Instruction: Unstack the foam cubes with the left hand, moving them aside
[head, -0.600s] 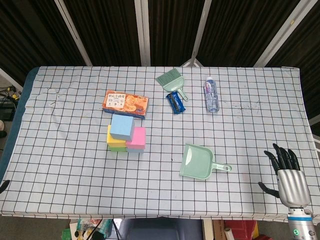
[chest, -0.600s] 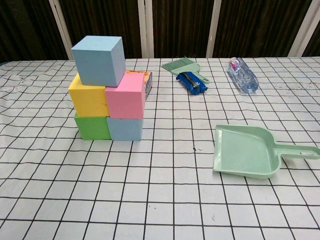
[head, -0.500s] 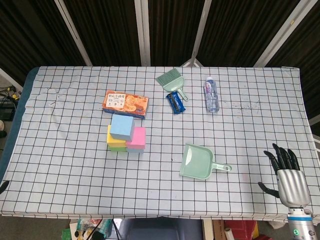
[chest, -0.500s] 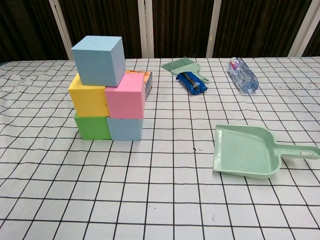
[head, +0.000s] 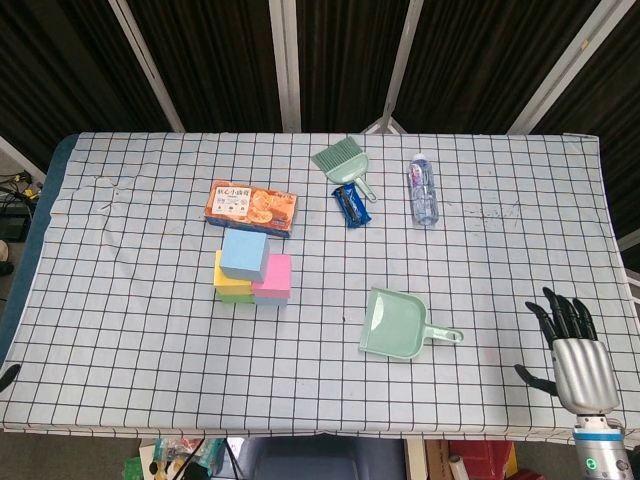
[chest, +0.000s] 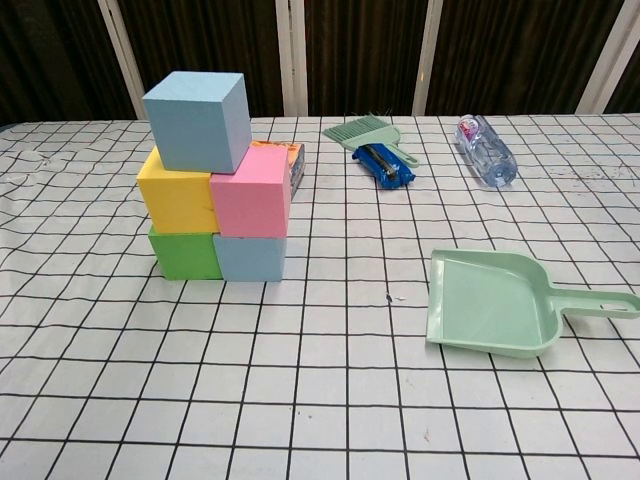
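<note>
The foam cubes stand stacked left of the table's middle. A light blue cube (chest: 197, 120) tops the stack, tilted a little, on a yellow cube (chest: 177, 192) and a pink cube (chest: 251, 196). Beneath them sit a green cube (chest: 185, 255) and another light blue cube (chest: 250, 258). From the head view the stack (head: 250, 265) stands free, with no hand near it. Only a dark sliver at the left edge (head: 8, 376) may belong to my left hand. My right hand (head: 575, 350) hangs off the table's front right corner, fingers spread, holding nothing.
An orange snack box (head: 252, 206) lies right behind the stack. Further back are a green brush (head: 342, 160), a blue packet (head: 351, 205) and a lying water bottle (head: 423, 188). A green dustpan (head: 398, 324) rests right of the middle.
The right hand has stayed practically where it was. The dark sliver at the left edge has slipped a little lower. The cubes have not moved.
</note>
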